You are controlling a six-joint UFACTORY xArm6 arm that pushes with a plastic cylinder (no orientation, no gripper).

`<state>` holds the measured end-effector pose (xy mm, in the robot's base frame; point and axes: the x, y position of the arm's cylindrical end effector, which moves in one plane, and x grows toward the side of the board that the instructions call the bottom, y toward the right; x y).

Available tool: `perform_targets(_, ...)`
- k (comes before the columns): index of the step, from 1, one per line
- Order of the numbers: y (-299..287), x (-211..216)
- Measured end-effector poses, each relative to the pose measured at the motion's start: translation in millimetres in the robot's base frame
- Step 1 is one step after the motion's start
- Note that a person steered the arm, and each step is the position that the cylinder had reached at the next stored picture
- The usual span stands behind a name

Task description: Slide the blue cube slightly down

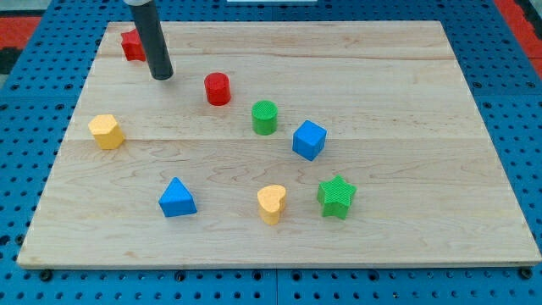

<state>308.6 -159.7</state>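
The blue cube [309, 140] sits on the wooden board [406, 85], a little right of centre. My tip [162, 77] rests on the board at the view's upper left, far to the left of and above the blue cube. A red cylinder [218, 89] and a green cylinder [264, 117] lie between my tip and the blue cube. The green cylinder is close to the cube's upper left, apart from it.
A red block [131, 46] sits partly behind the rod at the upper left. A yellow block [106, 131] is at the left. A blue triangular block [177, 198], a yellow heart [271, 203] and a green star [336, 196] lie along the bottom.
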Motion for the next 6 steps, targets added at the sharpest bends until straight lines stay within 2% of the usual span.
perform_targets(1, 92, -10)
perform_targets(2, 172, 16)
perform_targets(3, 215, 88)
perform_targets(4, 209, 141)
perform_targets(5, 209, 142)
perform_targets(6, 230, 116)
